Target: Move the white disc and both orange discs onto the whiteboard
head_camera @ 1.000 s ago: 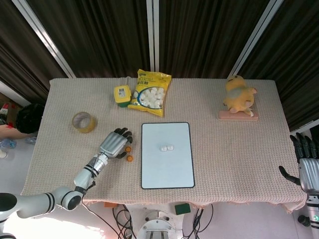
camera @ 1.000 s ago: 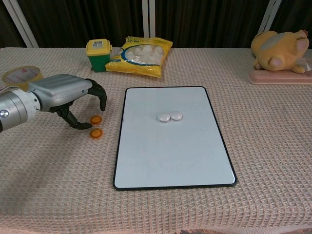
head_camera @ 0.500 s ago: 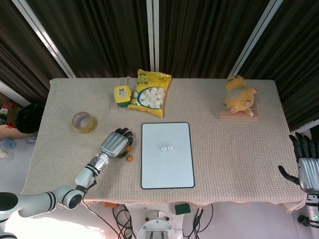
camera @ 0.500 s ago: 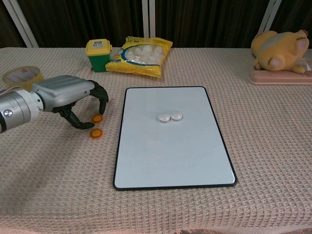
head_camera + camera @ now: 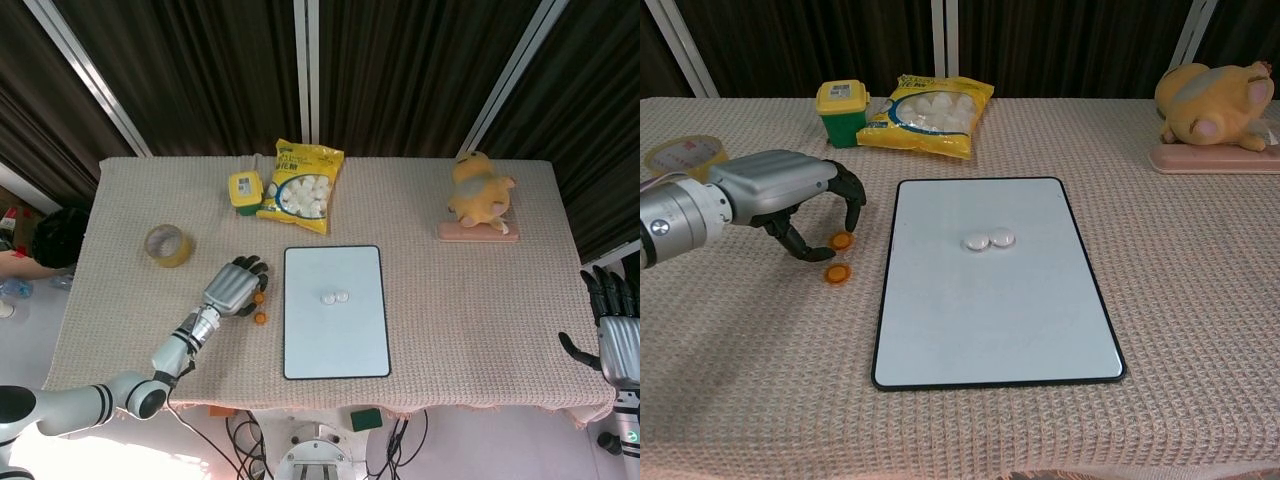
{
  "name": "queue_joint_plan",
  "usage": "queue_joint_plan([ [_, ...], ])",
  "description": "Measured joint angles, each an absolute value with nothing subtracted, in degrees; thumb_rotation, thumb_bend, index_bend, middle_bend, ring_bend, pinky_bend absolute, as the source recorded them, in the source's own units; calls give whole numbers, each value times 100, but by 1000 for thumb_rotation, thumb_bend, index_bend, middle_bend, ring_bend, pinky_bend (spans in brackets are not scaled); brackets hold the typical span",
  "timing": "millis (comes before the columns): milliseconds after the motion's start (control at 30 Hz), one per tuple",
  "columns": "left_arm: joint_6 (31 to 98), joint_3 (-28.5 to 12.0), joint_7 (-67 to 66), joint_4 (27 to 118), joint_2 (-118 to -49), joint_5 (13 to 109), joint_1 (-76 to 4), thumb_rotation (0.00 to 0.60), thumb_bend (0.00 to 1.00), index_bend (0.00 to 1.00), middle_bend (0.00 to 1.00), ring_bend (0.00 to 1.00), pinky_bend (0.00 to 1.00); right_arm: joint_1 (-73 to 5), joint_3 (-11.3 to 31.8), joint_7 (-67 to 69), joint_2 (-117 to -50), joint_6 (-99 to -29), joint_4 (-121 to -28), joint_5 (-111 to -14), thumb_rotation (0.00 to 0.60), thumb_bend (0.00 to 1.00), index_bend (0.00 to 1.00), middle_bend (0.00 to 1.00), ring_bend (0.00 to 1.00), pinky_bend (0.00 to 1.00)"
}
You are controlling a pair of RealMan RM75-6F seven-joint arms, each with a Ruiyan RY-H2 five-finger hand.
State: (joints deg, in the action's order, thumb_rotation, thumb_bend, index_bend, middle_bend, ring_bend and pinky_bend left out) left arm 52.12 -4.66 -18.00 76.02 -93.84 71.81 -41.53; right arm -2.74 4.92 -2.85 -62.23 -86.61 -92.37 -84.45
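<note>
On the table, covered with a beige waffle-knit cloth, a flat rectangular whiteboard with rounded corners and a thin black rim lies near the middle. Two small glossy white discs sit side by side on its upper half, touching or nearly so. Two small orange discs lie on the cloth just left of the board: one nearer the far side, the other just in front of it, both flat and round with a paler centre.

The left hand, silver-backed with black fingers, hangs over the cloth beside the orange discs, fingers curled downward like a claw around the farther orange disc; its fingertips are close to it, and contact cannot be told. The right hand shows only in the head view at the table's right edge, fingers spread and upright, holding nothing.

At the far side lie a crinkly yellow bag of white candies, a small yellow-lidded green tub, a roll of yellowish tape at left, and a plush yellow toy on a pink base.
</note>
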Motion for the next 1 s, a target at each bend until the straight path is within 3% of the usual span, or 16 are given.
queue_joint_plan([
  [500,5016,-725,-2638,8568,-9383,7021,-4632,600,282,530,235,119,219,-281,478,-188,-6249,-8631,-9161,-8451,600,207,0,0,0,0],
  [800,4904,-842,-3337,8640,-10029,6877,-5113,600,282,535,235,120,211,-221,471,-105,-6205,-8728,-9152,-8472,600,207,0,0,0,0],
  [1000,4818,-962,-3529,8192,-10479,6776,-5408,600,282,542,235,119,196,-172,460,-19,-6175,-8812,-9141,-8517,600,206,0,0,0,0],
])
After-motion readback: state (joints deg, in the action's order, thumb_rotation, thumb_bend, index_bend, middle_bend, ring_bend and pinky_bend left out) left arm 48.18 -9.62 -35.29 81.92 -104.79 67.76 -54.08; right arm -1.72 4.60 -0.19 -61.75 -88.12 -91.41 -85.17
